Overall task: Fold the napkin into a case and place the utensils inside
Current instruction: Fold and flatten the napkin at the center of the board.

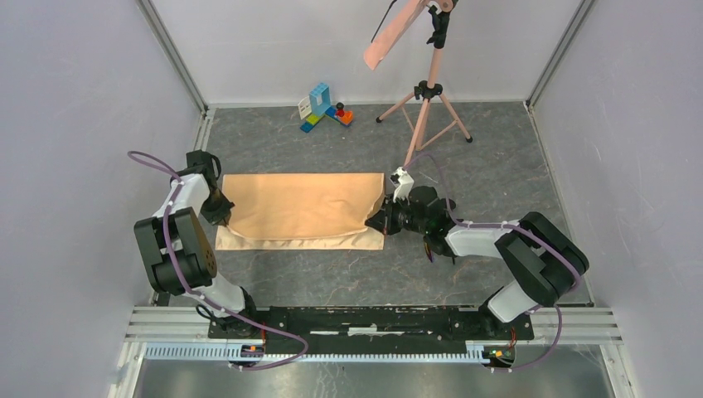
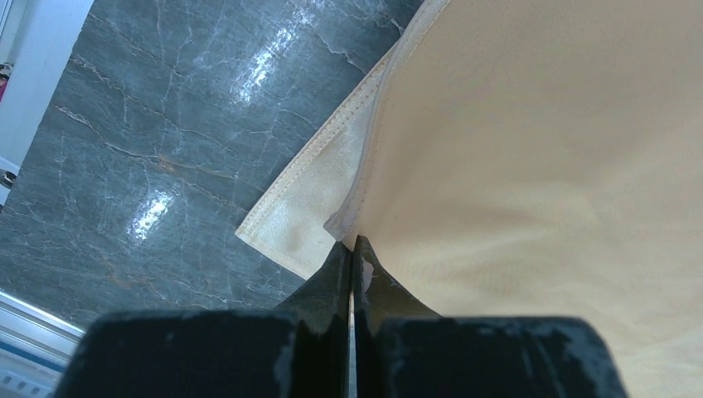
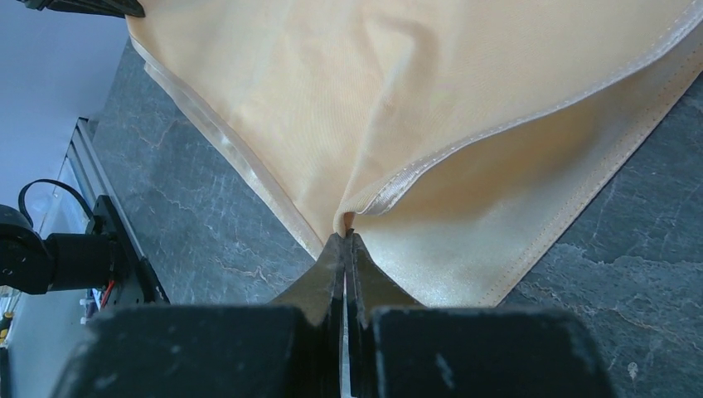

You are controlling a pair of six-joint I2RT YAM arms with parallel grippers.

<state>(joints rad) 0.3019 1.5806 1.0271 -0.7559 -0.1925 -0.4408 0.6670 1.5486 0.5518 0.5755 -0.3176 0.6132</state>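
Tan napkin point(image 2: 539, 166) stitching, wrist views only

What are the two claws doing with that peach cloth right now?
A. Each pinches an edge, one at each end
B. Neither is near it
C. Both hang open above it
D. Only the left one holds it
A: the left gripper and the right gripper are each shut on a hemmed edge of the napkin, at its opposite ends.

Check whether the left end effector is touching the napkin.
Touching. The left wrist view shows the left end effector shut on the hemmed edge of the napkin, with the cloth pinched between its tips and no gap.
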